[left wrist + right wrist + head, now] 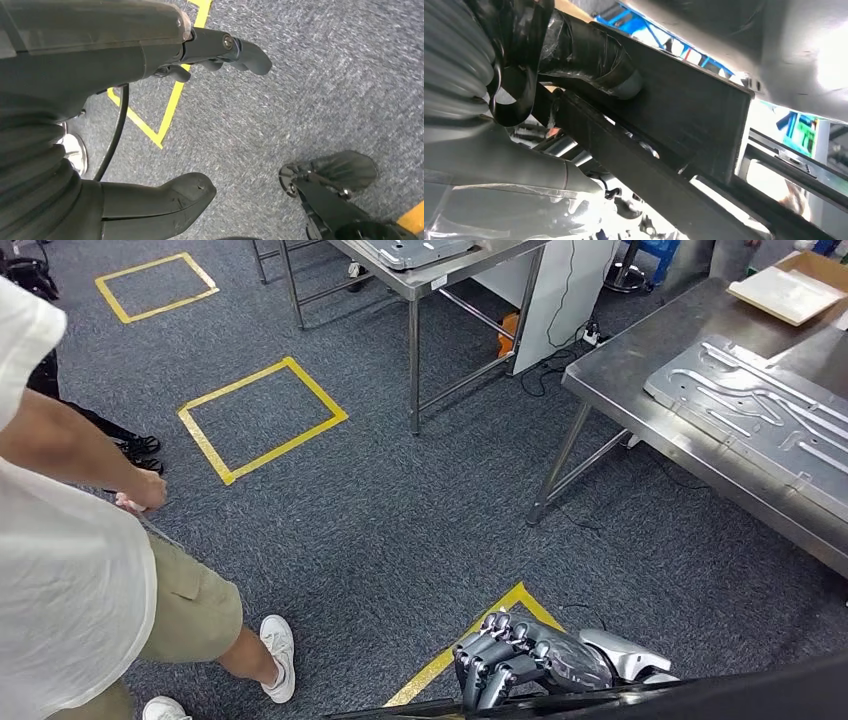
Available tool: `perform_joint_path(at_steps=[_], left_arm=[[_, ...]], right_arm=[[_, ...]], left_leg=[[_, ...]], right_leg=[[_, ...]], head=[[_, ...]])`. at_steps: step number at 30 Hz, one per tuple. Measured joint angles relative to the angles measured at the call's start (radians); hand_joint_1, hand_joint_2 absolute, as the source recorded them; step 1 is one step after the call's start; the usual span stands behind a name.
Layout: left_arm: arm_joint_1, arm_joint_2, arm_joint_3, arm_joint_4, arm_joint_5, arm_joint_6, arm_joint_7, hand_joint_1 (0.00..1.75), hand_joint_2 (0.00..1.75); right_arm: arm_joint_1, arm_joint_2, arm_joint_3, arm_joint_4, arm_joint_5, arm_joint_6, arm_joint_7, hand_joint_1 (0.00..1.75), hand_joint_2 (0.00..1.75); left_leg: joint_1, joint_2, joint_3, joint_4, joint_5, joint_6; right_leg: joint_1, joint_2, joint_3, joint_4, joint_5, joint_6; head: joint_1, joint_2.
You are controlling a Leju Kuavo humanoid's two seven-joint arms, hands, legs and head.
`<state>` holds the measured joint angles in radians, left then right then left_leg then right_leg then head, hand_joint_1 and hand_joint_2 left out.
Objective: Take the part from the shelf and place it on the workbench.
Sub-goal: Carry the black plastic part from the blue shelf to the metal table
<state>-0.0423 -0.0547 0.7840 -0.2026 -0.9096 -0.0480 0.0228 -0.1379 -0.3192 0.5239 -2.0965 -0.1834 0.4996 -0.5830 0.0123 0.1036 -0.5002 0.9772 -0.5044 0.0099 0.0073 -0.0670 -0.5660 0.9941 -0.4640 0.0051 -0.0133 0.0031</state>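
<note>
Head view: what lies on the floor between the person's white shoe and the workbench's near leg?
Bare grey carpet lies between the white shoe and the workbench leg in the head view.

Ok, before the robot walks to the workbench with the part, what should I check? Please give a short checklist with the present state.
1. Right hand grips the dark part: ok.
2. Left hand free, fingers apart above the carpet: ok.
3. Person away from the robot: not ok, stands close on its left.
4. Bare space on the workbench: cannot tell; a grey metal plate covers much of it.
</note>
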Motion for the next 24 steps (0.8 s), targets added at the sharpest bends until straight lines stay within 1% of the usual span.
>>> perform_joint_path(at_steps=[1,2,3,4,5,6,7,8,9,10,11,12,13,14,15,16,17,18,19,20,21,22,23,24], left_arm=[[-0.001,0.0,0.001,0.0,0.0,-0.001,-0.003,0.0,1.75],[-0.003,-0.001,0.003,0.0,0.0,-0.001,-0.004,0.0,1.75],[-0.004,-0.001,0.004,0.0,0.0,-0.001,-0.006,0.0,1.75],[-0.005,-0.002,0.005,0.0,0.0,-0.001,-0.006,0.0,1.75],[-0.004,-0.002,0.007,0.0,0.0,-0.001,-0.007,0.0,1.75],[-0.002,-0.002,0.008,0.0,0.0,-0.002,-0.007,0.0,1.75],[0.0,-0.002,0.009,0.0,0.0,-0.002,-0.009,0.0,1.75],[0.003,-0.002,0.011,0.0,0.0,-0.004,-0.011,0.0,1.75],[0.004,-0.002,0.012,0.0,0.0,-0.005,-0.015,0.0,1.75],[0.003,-0.002,0.013,0.0,0.0,-0.007,-0.019,0.0,1.75],[0.003,-0.002,0.013,0.0,0.0,-0.009,-0.023,0.0,1.75],[0.002,-0.001,0.014,0.0,0.001,-0.01,-0.026,0.0,1.75],[0.001,-0.001,0.014,0.0,0.002,-0.012,-0.029,0.0,1.75],[0.001,-0.001,0.014,0.0,0.003,-0.013,-0.032,0.0,1.75],[0.001,-0.001,0.015,0.0,0.005,-0.014,-0.035,0.0,1.75],[0.0,-0.002,0.015,0.0,0.006,-0.014,-0.037,0.0,1.75],[-0.001,-0.004,0.016,0.0,0.007,-0.015,-0.038,0.0,1.75],[-0.002,-0.005,0.017,0.0,0.007,-0.015,-0.039,0.0,1.75],[-0.003,-0.006,0.018,0.0,0.008,-0.016,-0.04,0.0,1.75],[-0.002,-0.006,0.019,0.0,0.008,-0.016,-0.041,0.0,1.75],[-0.001,-0.006,0.021,0.0,0.008,-0.016,-0.043,0.0,1.75],[0.001,-0.006,0.022,0.0,0.009,-0.016,-0.044,0.0,1.75],[0.002,-0.007,0.022,0.0,0.009,-0.016,-0.046,0.0,1.75],[0.002,-0.008,0.023,0.0,0.009,-0.016,-0.048,0.0,1.75]], right_arm=[[0.001,0.001,0.0,-0.001,0.001,0.0,0.0,1.73,1.75],[0.001,0.002,0.0,-0.003,0.002,0.0,0.0,1.73,1.75],[0.001,0.003,0.0,-0.005,0.002,0.0,0.0,1.73,1.75],[0.0,0.004,0.0,-0.006,0.002,0.0,0.001,1.73,1.75],[0.0,0.007,0.001,-0.007,0.003,-0.001,0.001,1.73,1.75],[-0.001,0.008,0.001,-0.007,0.003,-0.001,0.001,1.73,1.75],[0.0,0.01,0.002,-0.007,0.003,-0.001,0.002,1.73,1.75],[0.001,0.011,0.002,-0.007,0.004,-0.001,0.002,1.73,1.75],[0.002,0.011,0.003,-0.007,0.005,-0.002,0.001,1.73,1.75],[0.003,0.011,0.003,-0.007,0.006,-0.003,0.001,1.73,1.75],[0.003,0.011,0.004,-0.007,0.007,-0.004,0.001,1.73,1.75],[0.003,0.011,0.004,-0.007,0.008,-0.005,0.001,1.73,1.75],[0.004,0.011,0.005,-0.008,0.009,-0.007,0.001,1.73,1.75],[0.004,0.011,0.005,-0.008,0.01,-0.008,0.001,1.73,1.75],[0.006,0.011,0.006,-0.008,0.012,-0.009,0.001,1.73,1.75],[0.008,0.011,0.007,-0.009,0.014,-0.011,0.001,1.73,1.75],[0.011,0.011,0.008,-0.011,0.016,-0.012,0.002,1.73,1.75],[0.013,0.011,0.009,-0.014,0.018,-0.013,0.001,1.73,1.75],[0.013,0.011,0.009,-0.017,0.019,-0.014,0.001,1.73,1.75],[0.013,0.011,0.01,-0.019,0.019,-0.014,0.001,1.73,1.75],[0.012,0.011,0.011,-0.019,0.02,-0.015,0.001,1.73,1.75],[0.012,0.012,0.012,-0.02,0.021,-0.015,0.002,1.73,1.75],[0.014,0.012,0.013,-0.019,0.022,-0.015,0.002,1.73,1.75],[0.015,0.012,0.014,-0.019,0.023,-0.015,0.003,1.73,1.75]], left_leg=[[0.0,0.01,0.004,-0.002,-0.003,-0.006],[0.001,0.006,0.006,0.002,-0.008,-0.011],[0.002,-0.012,0.001,0.019,-0.022,-0.015],[0.003,-0.037,-0.016,0.057,-0.045,-0.018],[0.005,-0.067,-0.044,0.116,-0.076,-0.019],[0.005,-0.085,-0.08,0.186,-0.107,-0.02],[0.005,-0.092,-0.114,0.249,-0.127,-0.02],[0.005,-0.096,-0.137,0.284,-0.129,-0.02],[0.005,-0.098,-0.144,0.283,-0.111,-0.019],[0.004,-0.102,-0.133,0.242,-0.075,-0.016],[0.004,-0.115,-0.109,0.178,-0.032,-0.011],[0.003,-0.141,-0.083,0.111,0.001,-0.004],[0.003,-0.164,-0.061,0.057,0.023,0.002],[0.001,-0.181,-0.047,0.025,0.032,0.006],[-0.001,-0.186,-0.041,0.013,0.03,0.01],[-0.001,-0.175,-0.038,0.007,0.032,0.013],[0.0,-0.162,-0.035,0.0,0.035,0.017],[0.004,-0.149,-0.031,-0.007,0.038,0.022],[0.008,-0.135,-0.028,-0.014,0.041,0.027],[0.009,-0.121,-0.025,-0.017,0.042,0.03],[0.009,-0.108,-0.023,-0.019,0.041,0.032],[0.009,-0.093,-0.022,-0.018,0.038,0.033],[0.009,-0.079,-0.021,-0.018,0.036,0.032],[0.01,-0.065,-0.018,-0.017,0.032,0.03]], right_leg=[[-0.001,0.014,0.0,-0.002,0.002,-0.006],[-0.003,0.026,0.002,-0.006,0.004,-0.011],[-0.006,0.038,0.004,-0.01,0.007,-0.017],[-0.009,0.049,0.006,-0.013,0.01,-0.023],[-0.01,0.06,0.007,-0.014,0.01,-0.027],[-0.009,0.072,0.007,-0.014,0.009,-0.031],[-0.007,0.085,0.008,-0.013,0.008,-0.034],[-0.006,0.099,0.009,-0.012,0.007,-0.035],[-0.005,0.114,0.01,-0.01,0.006,-0.035],[-0.004,0.129,0.012,-0.009,0.004,-0.035],[-0.004,0.142,0.015,-0.008,0.003,-0.033],[-0.003,0.154,0.016,-0.007,0.001,-0.031],[-0.004,0.166,0.016,-0.005,0.0,-0.027],[-0.007,0.177,0.013,-0.004,-0.001,-0.021],[-0.011,0.189,0.011,-0.004,-0.001,-0.014],[-0.012,0.202,0.008,-0.006,0.001,-0.007],[-0.013,0.203,0.006,-0.005,0.001,-0.001],[-0.012,0.187,0.001,0.004,-0.006,0.005],[-0.01,0.161,-0.013,0.032,-0.023,0.01],[-0.013,0.127,-0.036,0.08,-0.05,0.016],[-0.016,0.098,-0.071,0.144,-0.082,0.024],[-0.021,0.085,-0.107,0.211,-0.108,0.031],[-0.026,0.078,-0.135,0.258,-0.118,0.037],[-0.031,0.073,-0.146,0.271,-0.109,0.042]], head=[[0.0,0.0],[0.0,0.0],[0.0,0.0],[0.0,0.0],[0.0,0.0],[0.0,0.0],[-0.001,0.0],[-0.001,0.0],[-0.001,0.0],[-0.001,0.0],[-0.001,0.0],[0.0,0.0],[0.0,0.0],[0.0,0.0],[0.0,0.0],[-0.001,0.0],[-0.001,0.0],[0.001,0.0],[0.003,0.0],[0.005,0.0],[0.006,0.0],[0.006,0.0],[0.006,0.0],[0.006,0.0]])
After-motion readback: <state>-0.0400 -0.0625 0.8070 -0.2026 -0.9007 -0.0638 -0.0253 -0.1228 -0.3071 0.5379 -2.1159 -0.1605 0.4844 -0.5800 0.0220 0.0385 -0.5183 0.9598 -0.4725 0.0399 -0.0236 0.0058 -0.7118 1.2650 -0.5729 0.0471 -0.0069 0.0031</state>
